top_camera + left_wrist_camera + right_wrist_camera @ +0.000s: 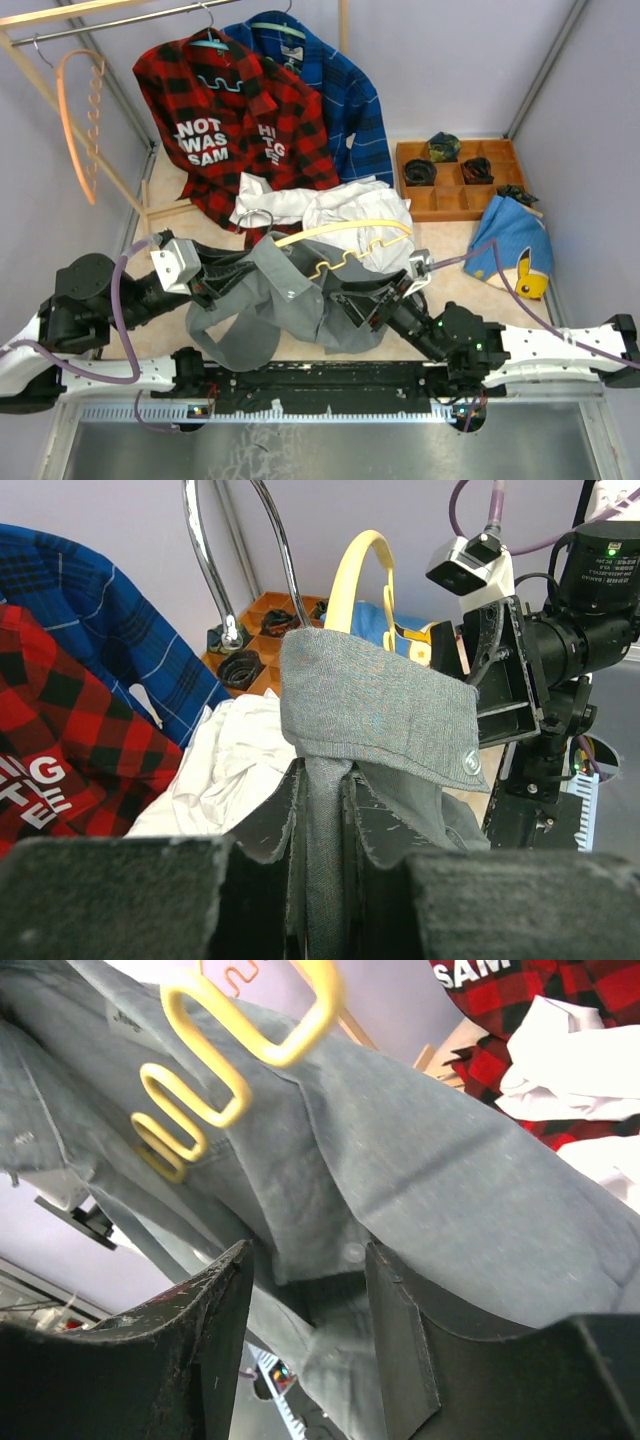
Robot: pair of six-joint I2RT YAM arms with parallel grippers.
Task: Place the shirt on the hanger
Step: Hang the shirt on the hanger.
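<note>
Left side first: my left gripper (322,790) is closed down narrow on a strip of the shirt (260,335), grey cloth pinched flat between the two pads just under the collar (380,715), which stands folded above my fingers. From overhead the shirt hangs bunched between my two arms, mostly in a heap, one sleeve trailing toward the near edge, the white shirt (330,210) just behind it. The hanger (347,580) lies across the upper part of the grey cloth, its pale yellow arc rising behind the collar, its wavy bar out in the open on top of the fabric. Whether the left tip has gone in under the collar I cannot tell; cloth covers that spot in every view. Right side: my right gripper (308,1270) is still part open around a thick fold at the button placket, the cloth between the fingers but not yet gripped. Judgement: early to middle. I have hold of the shirt at one point and it is against the hanger, but neither shoulder looks seated. Left to do: thread both hanger ends into the shoulders and let the collar settle round the hook.
</note>
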